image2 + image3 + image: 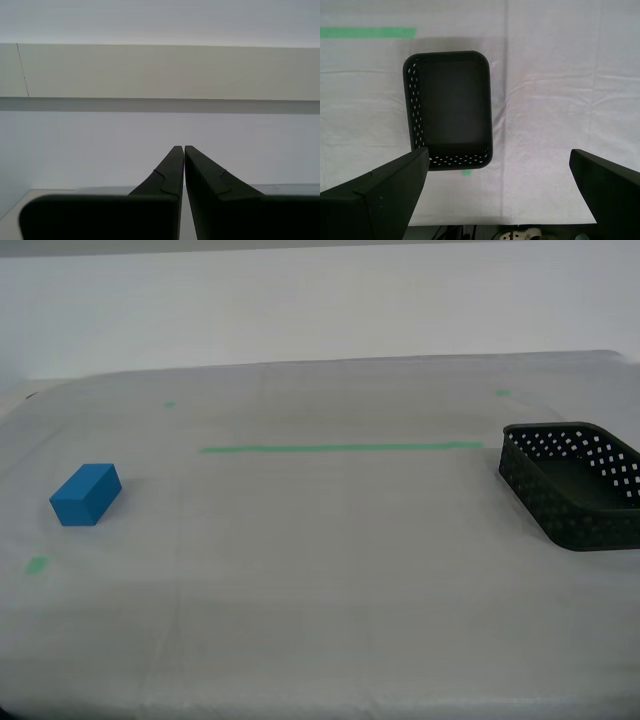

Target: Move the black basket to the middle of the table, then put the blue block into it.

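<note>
Pale grey-white table [320, 620] fills the foreground of the exterior view, its green tape line [340, 448] running across the middle. At the exterior view's left sits the blue block [86, 494], a small solid brick with smooth faces. At the exterior view's right edge stands the black basket [575, 483], low-walled and perforated, partly cut off by the frame. The two lie well apart, and the table's middle is bare between them. No arm shows in this view.

Second wrist view: my second tool [183, 149] points at a blank wall, its jaws pressed together with nothing between them.

First wrist view: my first tool [499, 165] hangs above the basket with its jaws spread wide and empty, looking down into the basket's dark interior. One short wall sits near the fingertip [417, 160].

The risk, as I judge it, lies in the grasp. A thin perforated wall gives little to pinch, so a shallow bite could let the light basket tilt or slip while it is dragged. Standing close to the table's edge, it could also be nudged off by a misplaced descent.
</note>
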Controlling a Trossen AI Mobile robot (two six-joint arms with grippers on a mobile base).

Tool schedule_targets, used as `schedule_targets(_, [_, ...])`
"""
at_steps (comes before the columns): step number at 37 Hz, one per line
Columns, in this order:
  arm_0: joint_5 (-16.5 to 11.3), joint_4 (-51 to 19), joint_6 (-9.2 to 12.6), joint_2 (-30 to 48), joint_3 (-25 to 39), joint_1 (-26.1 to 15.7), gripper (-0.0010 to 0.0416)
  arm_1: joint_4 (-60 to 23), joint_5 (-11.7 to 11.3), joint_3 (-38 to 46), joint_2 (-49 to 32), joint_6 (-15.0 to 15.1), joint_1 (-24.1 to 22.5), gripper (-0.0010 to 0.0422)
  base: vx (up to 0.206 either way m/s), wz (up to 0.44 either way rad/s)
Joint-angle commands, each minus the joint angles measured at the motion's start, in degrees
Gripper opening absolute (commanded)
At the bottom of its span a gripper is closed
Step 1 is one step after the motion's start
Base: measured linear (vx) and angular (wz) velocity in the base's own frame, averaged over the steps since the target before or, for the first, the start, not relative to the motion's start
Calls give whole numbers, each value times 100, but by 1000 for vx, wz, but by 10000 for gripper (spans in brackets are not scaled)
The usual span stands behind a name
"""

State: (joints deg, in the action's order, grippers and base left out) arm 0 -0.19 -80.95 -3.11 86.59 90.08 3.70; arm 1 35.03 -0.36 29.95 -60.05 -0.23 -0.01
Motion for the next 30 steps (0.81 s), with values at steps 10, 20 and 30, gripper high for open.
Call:
schedule_targets(10, [31,92,2,522,0,0,394,24,-4,2,2,9,-2,0,0,0])
schedule_targets(20, [190,470,-44,627,-531,9,394,24,-4,2,2,9,-2,0,0,0])
schedule_targets(30, [24,1303,-76,549,-1491,120,395,22,-4,2,2,9,-2,0,0,0])
